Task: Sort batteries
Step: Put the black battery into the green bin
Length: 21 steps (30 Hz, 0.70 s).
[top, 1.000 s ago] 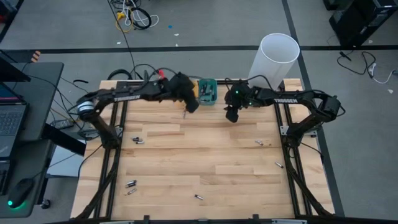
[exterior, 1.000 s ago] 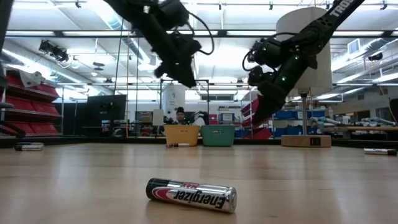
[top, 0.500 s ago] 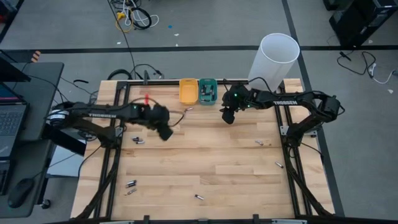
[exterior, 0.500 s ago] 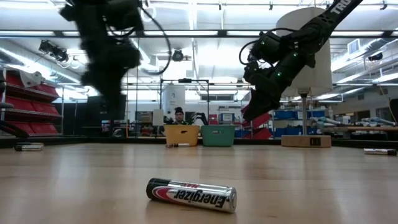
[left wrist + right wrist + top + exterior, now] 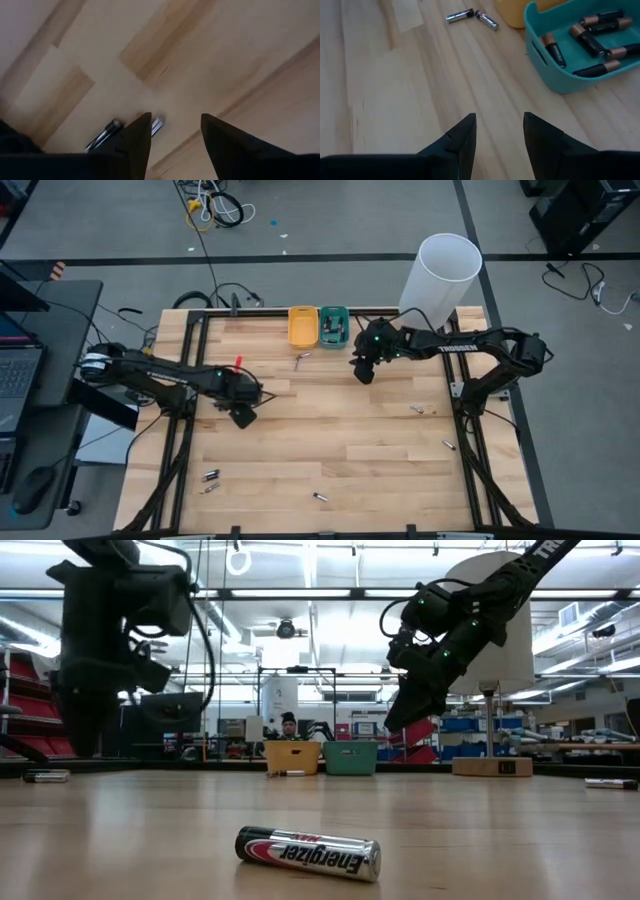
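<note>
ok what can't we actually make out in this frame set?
- Yellow tray contents: too small from above, only its outer wall shows in the low view, cut off by the edge in the right wrist view.
- Battery pair below the left gripper: partly hidden by its finger and blurred, in the left wrist view.
- Sizes of the loose batteries at the table's near left: too small in the high view.

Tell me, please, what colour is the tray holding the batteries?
Teal; the tray shows best in the right wrist view.
</note>
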Motion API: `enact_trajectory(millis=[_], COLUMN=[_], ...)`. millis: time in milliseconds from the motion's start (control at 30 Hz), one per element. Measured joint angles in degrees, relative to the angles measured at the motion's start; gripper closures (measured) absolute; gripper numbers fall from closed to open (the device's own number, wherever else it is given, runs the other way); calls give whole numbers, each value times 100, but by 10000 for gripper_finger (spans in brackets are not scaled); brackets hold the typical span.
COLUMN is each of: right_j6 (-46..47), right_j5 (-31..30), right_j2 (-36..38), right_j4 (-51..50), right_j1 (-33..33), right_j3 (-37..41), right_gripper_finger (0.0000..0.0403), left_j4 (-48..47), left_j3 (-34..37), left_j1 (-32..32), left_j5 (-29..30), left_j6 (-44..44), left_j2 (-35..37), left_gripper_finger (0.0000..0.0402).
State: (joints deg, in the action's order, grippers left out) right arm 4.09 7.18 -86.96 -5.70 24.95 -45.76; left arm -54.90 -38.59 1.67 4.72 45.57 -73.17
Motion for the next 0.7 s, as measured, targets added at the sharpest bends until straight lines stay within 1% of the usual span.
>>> enact_trajectory(millis=[133,233,333,433,567,700], right_j6=[-68,-78,-80,-65,-62,-62], right_j5=[0,0,0,-1,-1,-2], right_j2=[-2,-4,-4,-4,-4,-4], right_j4=[-5,15,51,78,88,88], right_j1=[-33,-33,-33,-39,-46,-46], right_j3=[0,0,0,0,0,0], right_gripper_finger=[254,254,254,254,254,254], left_j4=[-375,-544,-669,-836,-777,-756], left_j3=[22,-15,-15,-14,47,161], left_j1=[-7,-15,-15,-15,-15,-15], left_j5=[-187,-166,-140,49,216,276], left_j6=[-524,-598,-622,-620,-618,-673], left_j2=[0,0,0,0,-2,-73], left_gripper_finger=[209,213,225,241,263,276])
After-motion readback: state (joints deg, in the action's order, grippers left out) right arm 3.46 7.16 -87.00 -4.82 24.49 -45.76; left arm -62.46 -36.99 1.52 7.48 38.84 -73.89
